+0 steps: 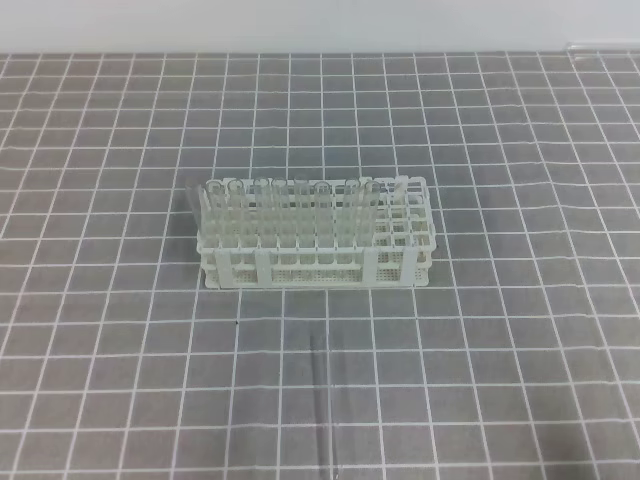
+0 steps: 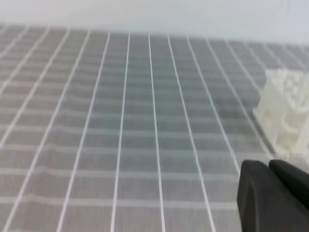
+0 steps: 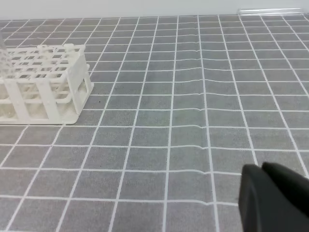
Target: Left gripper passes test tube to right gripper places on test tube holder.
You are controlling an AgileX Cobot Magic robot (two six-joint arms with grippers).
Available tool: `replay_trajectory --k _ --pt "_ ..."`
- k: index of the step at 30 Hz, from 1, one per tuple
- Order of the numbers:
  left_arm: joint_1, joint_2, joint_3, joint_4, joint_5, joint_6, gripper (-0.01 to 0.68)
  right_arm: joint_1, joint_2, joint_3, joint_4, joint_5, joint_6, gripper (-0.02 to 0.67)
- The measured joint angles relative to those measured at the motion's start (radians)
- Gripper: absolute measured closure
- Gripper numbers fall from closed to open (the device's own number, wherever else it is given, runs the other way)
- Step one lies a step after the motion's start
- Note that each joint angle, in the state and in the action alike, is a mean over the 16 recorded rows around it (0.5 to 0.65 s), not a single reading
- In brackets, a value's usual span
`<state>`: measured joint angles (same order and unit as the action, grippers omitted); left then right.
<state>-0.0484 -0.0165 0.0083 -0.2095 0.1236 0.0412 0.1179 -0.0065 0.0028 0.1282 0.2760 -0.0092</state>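
The counter (image 1: 500, 330) is covered by a grey mat ruled with a white grid, and it fills all three views up to a pale wall along the far edge.

The test tube holder (image 1: 316, 262), a white two-tiered lattice rack, stands near the middle of the counter, somewhat toward the far edge. Clear tubes (image 1: 280, 215) stand upright in its left and middle holes, while the rightmost columns of holes show bare. In the right wrist view the holder (image 3: 46, 84) sits at the left edge of the picture; in the left wrist view it (image 2: 287, 116) appears blurred at the right edge.

The right tool (image 3: 263, 181) shows only as black fingertips in the lower right corner of its own camera view, pressed together with nothing between them, above bare mat. The left tool (image 2: 268, 166) likewise shows as blurred black fingertips at the lower right of its view, together and holding nothing.

The test tube (image 1: 322, 395) lies flat on the counter between the holder and the near edge, running lengthwise toward that edge, faint against the grid. Another clear tube (image 3: 273, 10) lies along the far right edge of the counter.
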Motion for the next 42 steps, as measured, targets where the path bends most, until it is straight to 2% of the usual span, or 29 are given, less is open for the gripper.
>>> replay_trajectory --k 8,16,20,25,32,37,42 --pt "0.0 -0.012 0.004 -0.046 -0.046 -0.08 0.674 0.0 0.0 -0.001 0.149 -0.077 0.0 0.662" --pt "0.0 -0.02 0.006 -0.094 -0.092 -0.161 0.674 0.0 0.0 -0.002 0.391 -0.209 -0.009 0.662" --pt "0.0 -0.016 0.005 -0.098 -0.088 -0.162 0.673 0.0 0.0 -0.002 0.468 -0.245 -0.015 0.662" --pt "0.0 0.003 -0.02 -0.106 -0.06 -0.166 0.673 0.0 0.005 -0.018 0.486 -0.221 -0.022 0.662" --pt "0.0 0.113 -0.133 -0.117 0.051 -0.16 0.673 0.0 0.097 -0.115 0.473 -0.094 -0.024 0.662" --pt "0.0 0.284 -0.264 -0.122 0.183 -0.132 0.673 0.0 0.24 -0.237 0.434 0.044 -0.024 0.662" --pt "0.0 0.512 -0.392 -0.169 0.329 -0.021 0.673 0.0 0.431 -0.372 0.38 0.185 -0.026 0.662"
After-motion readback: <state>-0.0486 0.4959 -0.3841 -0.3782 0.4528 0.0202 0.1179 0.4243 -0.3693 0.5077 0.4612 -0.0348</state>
